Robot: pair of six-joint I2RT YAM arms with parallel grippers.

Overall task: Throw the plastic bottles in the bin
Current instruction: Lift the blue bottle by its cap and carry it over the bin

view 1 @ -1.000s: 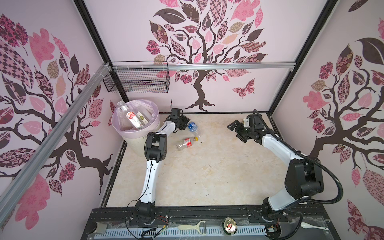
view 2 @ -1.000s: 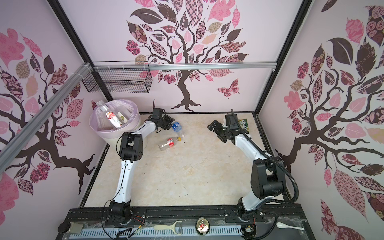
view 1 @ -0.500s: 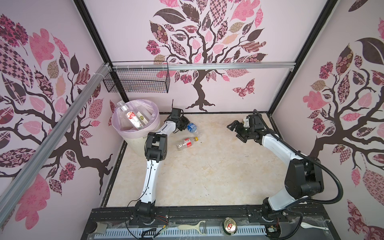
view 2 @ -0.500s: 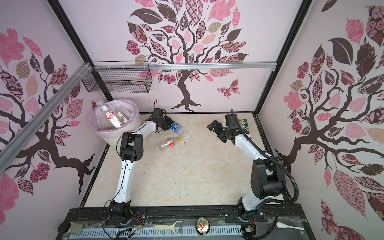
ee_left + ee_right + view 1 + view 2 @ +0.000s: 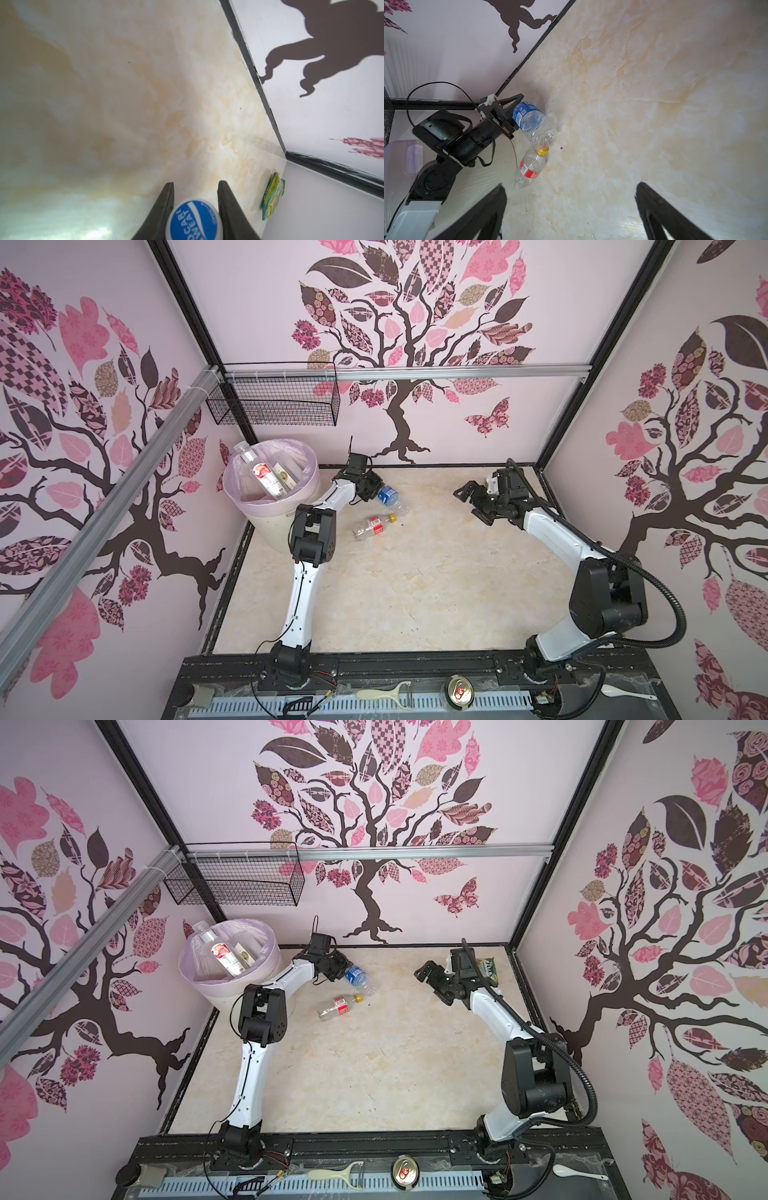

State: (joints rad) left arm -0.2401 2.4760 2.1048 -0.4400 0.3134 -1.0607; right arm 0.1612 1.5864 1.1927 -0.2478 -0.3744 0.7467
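A: What does the left gripper (image 5: 195, 183) hold?
B: Its jaws are closed on the blue-label bottle (image 5: 529, 118), at the labelled end, near the bin (image 5: 270, 526). I cannot tell if the bottle rests on the table (image 5: 415, 572).
A: And the right gripper (image 5: 570, 186)?
B: It is wide open and empty. The red-label bottle (image 5: 372, 526) lies on the table just beside the blue one. Other bottles (image 5: 266, 475) are inside the bin.

Enclosure: pale pink walls, even diffuse light.
Landmark: tree decal (image 5: 400, 427) on back wall, brown trunk, pink patterned leaves.
Left of trunk: black wire basket (image 5: 274, 402) hung from aluminium rail (image 5: 457, 373).
Right of trunk: butterfly decal (image 5: 488, 420).
Below trunk: desk (image 5: 415, 580), cream marble pattern.
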